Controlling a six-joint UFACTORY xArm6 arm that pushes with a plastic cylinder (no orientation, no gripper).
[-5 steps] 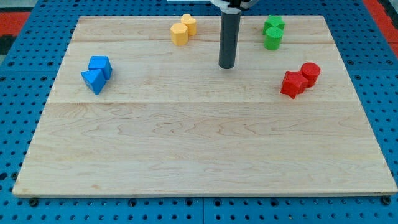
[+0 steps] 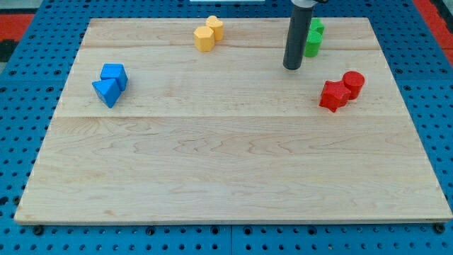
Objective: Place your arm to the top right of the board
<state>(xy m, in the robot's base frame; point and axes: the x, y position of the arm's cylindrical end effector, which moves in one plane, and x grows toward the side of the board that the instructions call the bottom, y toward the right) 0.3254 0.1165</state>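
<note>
Standing upright near the wooden board's top right, my tip is resting just left of two green blocks it partly hides, holding nothing, touching no block, with the red pair lying below right; no writing is showing

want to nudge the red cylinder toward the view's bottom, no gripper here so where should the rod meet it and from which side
Meet the red cylinder on its curved wall facing the view's top, centred so it doesn't roll off sideways. That side is bare board; the red star-shaped block touches its lower left, so it may drag along. My tip sits to its upper left.
</note>
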